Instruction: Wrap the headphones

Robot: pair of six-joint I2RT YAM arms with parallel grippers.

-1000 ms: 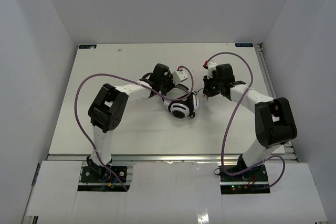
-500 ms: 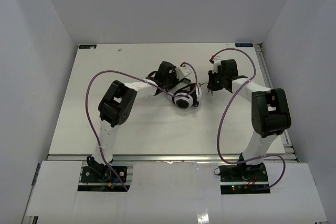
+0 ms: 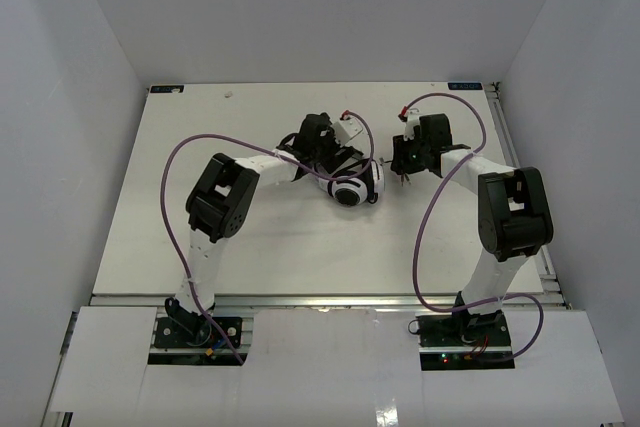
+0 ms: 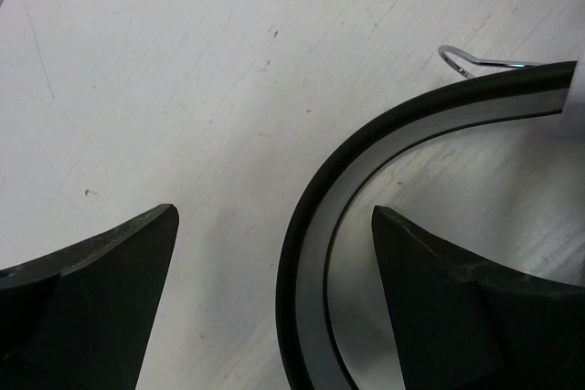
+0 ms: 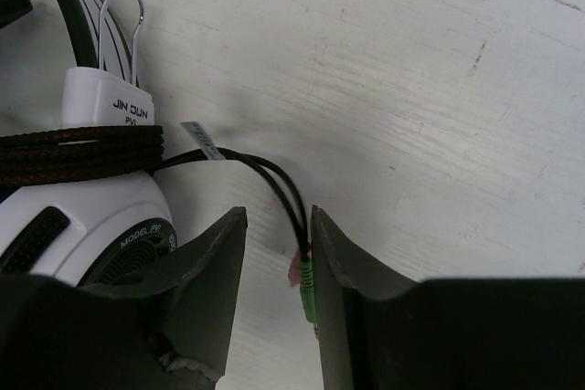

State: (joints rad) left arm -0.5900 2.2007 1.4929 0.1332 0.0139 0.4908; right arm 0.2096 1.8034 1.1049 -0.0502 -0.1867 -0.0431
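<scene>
The headphones [image 3: 350, 191] lie near the middle of the table, a white ear cup [image 5: 91, 216] facing up. Their black cord [image 5: 82, 148] is wound in several turns round the cup's stem. My left gripper [image 4: 274, 212] is open, and the black-and-white headband [image 4: 306, 253] runs loose between its fingers, nearer the right one. My right gripper [image 5: 277, 212] is open with a narrow gap. The cord's end with the green and pink jack plugs [image 5: 309, 285] lies in that gap against the right finger [image 5: 352, 271]. In the top view, the left gripper [image 3: 336, 159] and the right gripper [image 3: 401, 169] flank the headphones.
Thick purple arm cables loop over the table on the left [image 3: 170, 162] and on the right [image 3: 430, 237]. White walls close in the table [image 3: 200, 237] on three sides. The arm bases stand at the near edge.
</scene>
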